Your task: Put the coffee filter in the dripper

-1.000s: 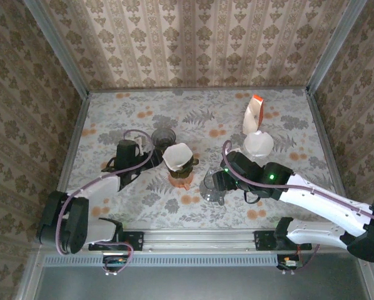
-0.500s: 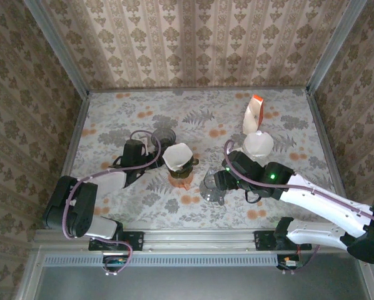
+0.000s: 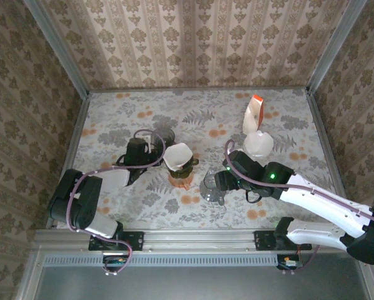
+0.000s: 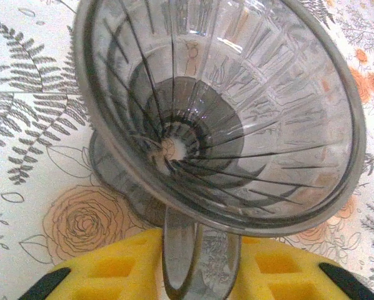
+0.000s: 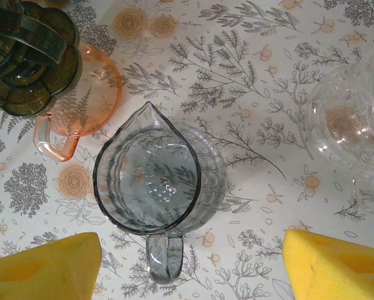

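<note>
A white coffee filter (image 3: 177, 154) sits cone-up in a dark green holder on an orange cup (image 3: 180, 179) at mid-table. Just behind it to the left stands a smoky grey ribbed glass dripper (image 3: 164, 135) (image 4: 224, 119). My left gripper (image 3: 152, 145) (image 4: 196, 275) is closing on its handle (image 4: 181, 250), with a yellow pad on each side. My right gripper (image 3: 214, 183) (image 5: 190, 269) hangs open over a clear grey pitcher (image 5: 152, 178), its yellow pads wide on either side of the pitcher's handle and touching nothing.
The orange cup (image 5: 80, 100) and the dark green holder (image 5: 30, 62) stand left of the pitcher. A white and orange pack (image 3: 254, 115) and a pale glass vessel (image 3: 259, 145) (image 5: 353, 119) stand at the right. Patterned walls enclose the table.
My left gripper has moved only a little by the grey dripper and is closing on its handle. The right arm has hardly moved.
</note>
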Action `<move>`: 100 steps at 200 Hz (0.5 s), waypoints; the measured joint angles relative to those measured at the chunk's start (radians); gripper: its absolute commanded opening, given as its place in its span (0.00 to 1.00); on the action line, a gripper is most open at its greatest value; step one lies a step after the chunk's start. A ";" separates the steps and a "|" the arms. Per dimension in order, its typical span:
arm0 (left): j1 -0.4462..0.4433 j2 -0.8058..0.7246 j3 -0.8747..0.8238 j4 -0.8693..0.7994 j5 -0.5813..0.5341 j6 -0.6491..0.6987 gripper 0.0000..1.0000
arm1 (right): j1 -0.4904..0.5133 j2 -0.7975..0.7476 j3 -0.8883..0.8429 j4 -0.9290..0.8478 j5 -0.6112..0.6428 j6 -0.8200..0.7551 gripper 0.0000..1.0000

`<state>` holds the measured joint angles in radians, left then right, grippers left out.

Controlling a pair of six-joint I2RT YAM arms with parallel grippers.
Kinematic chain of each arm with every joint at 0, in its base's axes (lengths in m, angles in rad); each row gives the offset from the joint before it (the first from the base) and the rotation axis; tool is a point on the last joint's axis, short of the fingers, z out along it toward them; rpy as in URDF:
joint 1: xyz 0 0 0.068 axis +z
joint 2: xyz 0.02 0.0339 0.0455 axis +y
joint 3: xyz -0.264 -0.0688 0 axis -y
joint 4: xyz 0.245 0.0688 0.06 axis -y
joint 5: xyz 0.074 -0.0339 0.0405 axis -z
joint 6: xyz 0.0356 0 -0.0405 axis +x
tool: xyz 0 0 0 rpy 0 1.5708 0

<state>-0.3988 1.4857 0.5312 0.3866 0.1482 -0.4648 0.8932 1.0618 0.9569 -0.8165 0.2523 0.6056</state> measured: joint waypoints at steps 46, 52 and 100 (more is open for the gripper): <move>0.000 -0.042 0.001 -0.043 -0.059 0.016 0.12 | -0.013 0.000 0.000 0.003 -0.002 0.000 0.78; 0.000 -0.051 0.001 -0.056 -0.068 0.016 0.12 | -0.014 0.000 0.000 0.003 -0.002 0.000 0.78; 0.000 -0.183 0.010 -0.212 -0.148 0.016 0.00 | -0.019 -0.001 0.000 0.003 0.003 0.000 0.78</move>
<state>-0.3988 1.3022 0.5411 0.1741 0.0002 -0.4484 0.8745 1.0607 0.9573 -0.8135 0.2550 0.6056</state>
